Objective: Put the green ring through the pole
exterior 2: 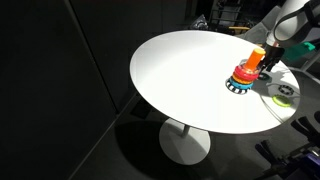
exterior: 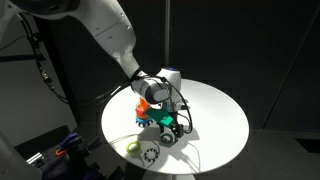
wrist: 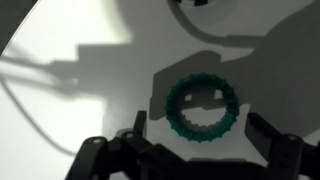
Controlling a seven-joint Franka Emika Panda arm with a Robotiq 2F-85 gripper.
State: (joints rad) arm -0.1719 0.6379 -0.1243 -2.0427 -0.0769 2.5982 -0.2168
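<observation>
Where the white jointed arm (exterior: 105, 30) comes in from the upper left in an exterior view, it slopes down over the round white table (exterior: 220, 105). It bends at the wrist so that the black Robotiq gripper (exterior: 172, 128) points at the tabletop and hangs low over it. From the opposite side, in an exterior view, only the arm's last links show at the right edge, with the gripper (exterior 2: 272, 62) just beyond the far side of the pole.

In the wrist view the gripper (wrist: 195, 130) enters from the bottom edge. Its two dark fingers (wrist: 110, 155) are spread wide and grip nothing. The small dark green ring (wrist: 172, 108), knobbly along its edge, lies flat on the table (wrist: 60, 40) between the fingertips and a little ahead of them. Neither finger appears to touch it, though heavy shadow blurs the edges.

The short orange-red pole (exterior: 143, 103) stands upright on its round base just beside the gripper, and the green ring is not on it. A blue ring and a dark ring show stacked on the pole (exterior 2: 240, 75) in an exterior view.

A paler yellow-green ring (exterior: 133, 147) and a black gear-like ring (exterior: 150, 155) lie flat near the table's rim, apart from the gripper.
</observation>
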